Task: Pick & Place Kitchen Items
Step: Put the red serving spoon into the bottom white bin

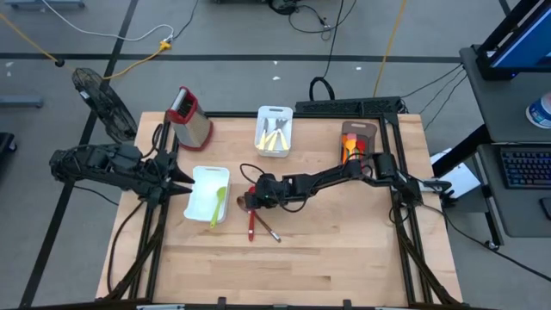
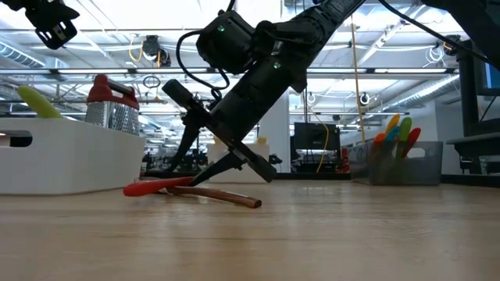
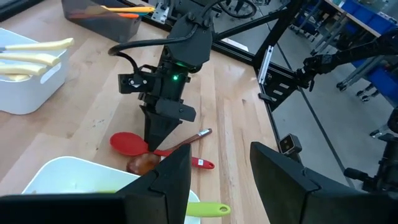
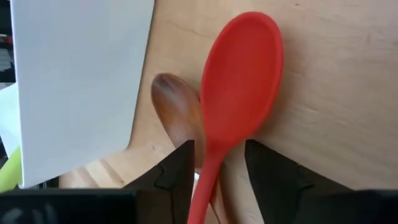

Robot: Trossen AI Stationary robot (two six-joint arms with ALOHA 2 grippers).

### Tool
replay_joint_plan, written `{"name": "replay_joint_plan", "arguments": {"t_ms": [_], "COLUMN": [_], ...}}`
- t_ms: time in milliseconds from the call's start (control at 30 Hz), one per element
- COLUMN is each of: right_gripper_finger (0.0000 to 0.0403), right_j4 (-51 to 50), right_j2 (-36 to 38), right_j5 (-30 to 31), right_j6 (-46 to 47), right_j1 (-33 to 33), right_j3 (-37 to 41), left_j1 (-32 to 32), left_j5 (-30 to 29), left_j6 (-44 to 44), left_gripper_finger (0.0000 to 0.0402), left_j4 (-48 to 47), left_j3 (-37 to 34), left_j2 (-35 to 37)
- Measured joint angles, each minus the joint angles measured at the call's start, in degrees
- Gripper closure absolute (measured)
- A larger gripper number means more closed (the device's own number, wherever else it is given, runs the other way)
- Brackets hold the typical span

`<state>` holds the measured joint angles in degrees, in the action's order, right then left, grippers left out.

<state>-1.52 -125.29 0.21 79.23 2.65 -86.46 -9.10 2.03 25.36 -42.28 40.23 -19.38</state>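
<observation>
A red spoon (image 4: pixel 242 81) lies flat on the wooden table, partly over a brown wooden spoon (image 4: pixel 177 112), just right of the near white tray (image 1: pixel 200 182). My right gripper (image 4: pixel 219 168) slants down over them, open, with one finger on each side of the red spoon's neck. The low view shows both spoons (image 2: pixel 226 197) on the table under its fingertips. My left gripper (image 3: pixel 221 180) hangs open and holding nothing above the near white tray's left side. A yellow-green spatula (image 1: pixel 219 205) rests in that tray, its handle over the rim. My right gripper straddles the red spoon's neck (image 4: pixel 210 163), just behind the bowl, coming from above and from the table's right, with its fingers across the handle. One finger (image 4: pixel 180 171) stands close beside the neck; whether it touches, I cannot tell. The spoon lies flat on the table.
A steel grater (image 1: pixel 189 116) with a red top stands at the far left. A second white tray (image 1: pixel 274 131) with pale utensils sits far centre. A clear grey container with multicoloured utensils is at the far right. The near half of the table is bare wood.
</observation>
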Motion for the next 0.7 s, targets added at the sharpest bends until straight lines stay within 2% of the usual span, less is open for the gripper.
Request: {"name": "replay_joint_plan", "arguments": {"t_ms": [233, 700], "right_gripper_finger": [0.0271, 0.0275], "right_j4": [3.86, 3.07], "right_j2": [0.02, -1.18], "right_j5": [0.0, 0.21], "right_j6": [-0.49, -0.69], "right_j1": [-0.08, -0.84], "right_j3": [-0.01, -0.04], "left_j1": [0.0, 0.01], "left_j5": [-0.7, -0.74], "left_j6": [-0.6, -0.87], "left_gripper_finger": [0.0231, 0.0231], "left_j4": [0.02, 0.07], "left_j3": [0.0, 0.0], "left_j2": [0.0, -0.03]}}
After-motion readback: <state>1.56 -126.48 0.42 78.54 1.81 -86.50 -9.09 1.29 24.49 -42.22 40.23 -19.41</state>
